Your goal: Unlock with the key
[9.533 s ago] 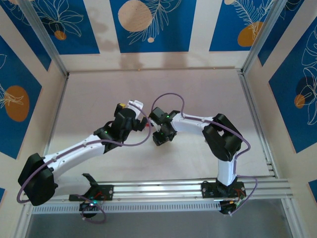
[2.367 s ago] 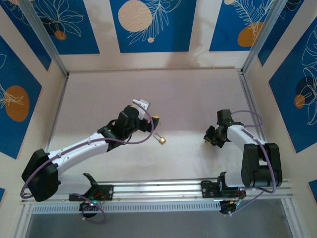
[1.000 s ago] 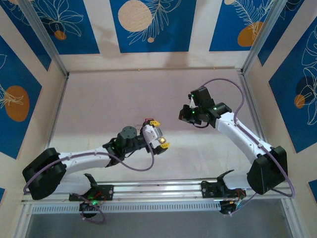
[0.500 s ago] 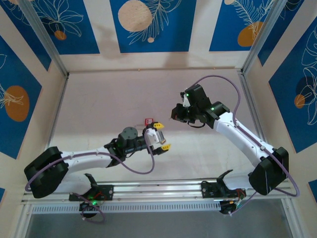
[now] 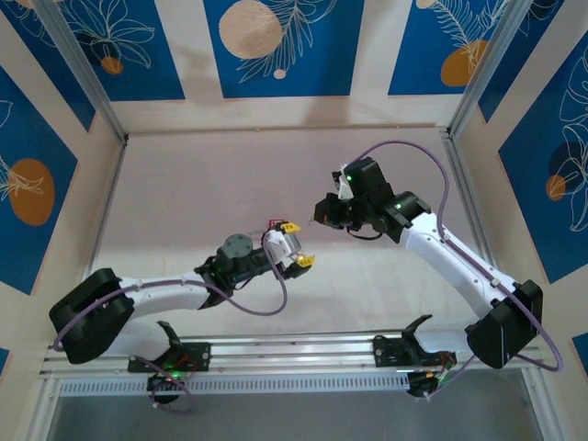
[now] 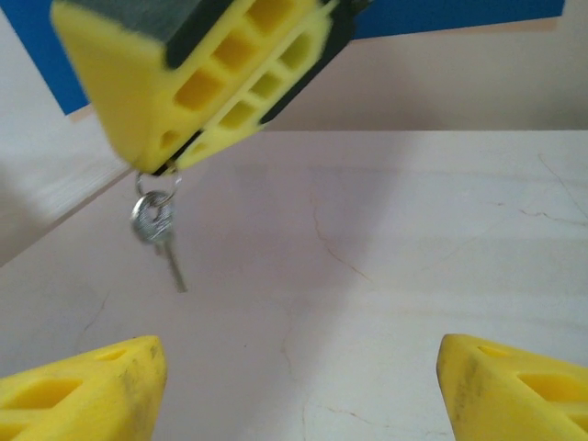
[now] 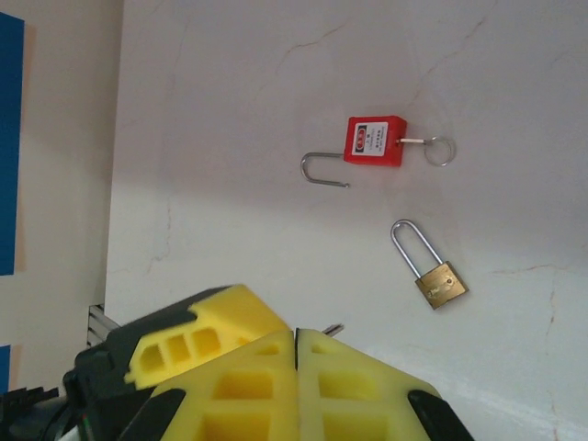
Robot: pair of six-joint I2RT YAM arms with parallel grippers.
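My right gripper (image 6: 163, 163) pinches the key (image 6: 171, 262) by its ring, so the key dangles. My left gripper (image 6: 299, 358) stands spread nearby, holding nothing.

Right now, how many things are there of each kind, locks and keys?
Red padlock: 1
Brass padlock: 1
Key, hanging from the right gripper: 1
Ringed stem in the red padlock, likely another key: 1
Total: 4
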